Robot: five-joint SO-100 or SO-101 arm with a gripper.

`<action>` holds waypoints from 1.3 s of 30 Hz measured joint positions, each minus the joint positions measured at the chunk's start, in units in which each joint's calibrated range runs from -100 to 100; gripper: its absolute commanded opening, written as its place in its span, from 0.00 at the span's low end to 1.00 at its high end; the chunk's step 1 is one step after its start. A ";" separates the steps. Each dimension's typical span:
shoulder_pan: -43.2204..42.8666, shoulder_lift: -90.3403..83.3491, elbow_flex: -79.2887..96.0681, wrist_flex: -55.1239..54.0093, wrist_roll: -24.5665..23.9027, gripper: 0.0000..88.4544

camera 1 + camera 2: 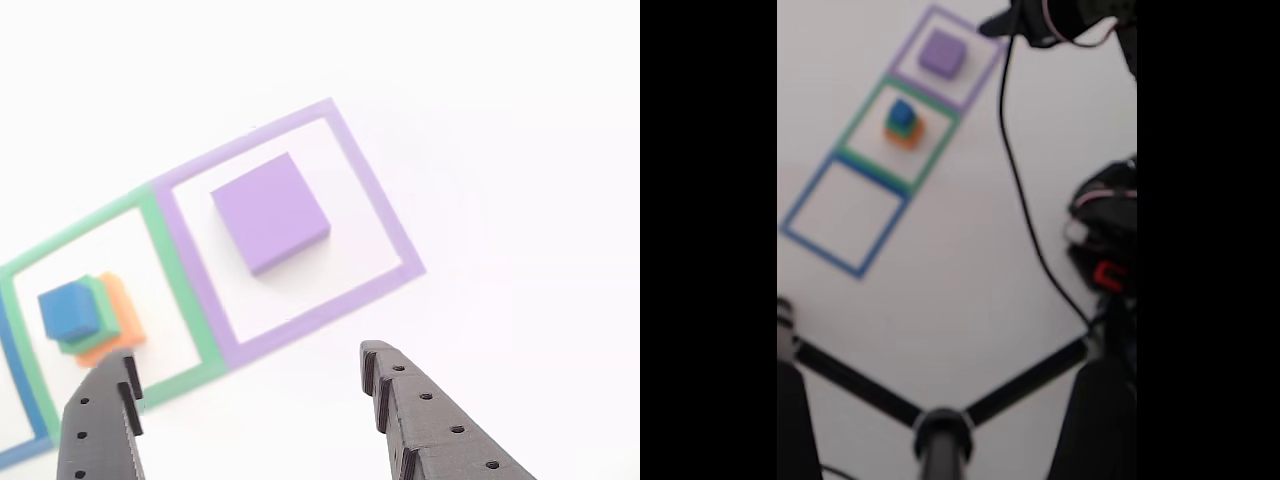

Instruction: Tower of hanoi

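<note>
White desk (520, 150), matte, bearing three flat square outlines joined in a row. Purple outline (385, 215): holds the purple block (268, 210), the largest, lying alone near the middle of its square, clear of the border on all sides. Green outline (165, 270), sharing an edge with the purple one: holds a three-block stack, orange block (125, 305) at the bottom, green block (98, 325) on it, blue block (70, 310), the smallest, on top; the layers sit slightly askew of one another. Blue outline (845, 215): in the fixed view, the last square of the row, adjoining the green one. End effector (245, 370): two dark perforated fingers entering the other view from the lower edge, spread wide apart with nothing between them, raised above the desk just outside the purple and green outlines; one fingertip overlaps the green border close to the stack, whether touching cannot be told. Fixed view, blurred: dark arm (1060, 20) at the upper edge beside the purple outline, black cable (1025, 220) trailing down across the desk, dark stand legs (940, 425) in the foreground.
</note>
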State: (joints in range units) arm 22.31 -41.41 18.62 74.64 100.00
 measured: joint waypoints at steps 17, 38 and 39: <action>1.80 3.55 52.05 -69.02 0.00 0.49; 2.05 44.66 55.27 -119.74 0.00 0.48; 2.05 46.43 54.74 -121.19 0.00 0.48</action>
State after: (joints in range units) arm 24.36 5.02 73.37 -46.55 100.00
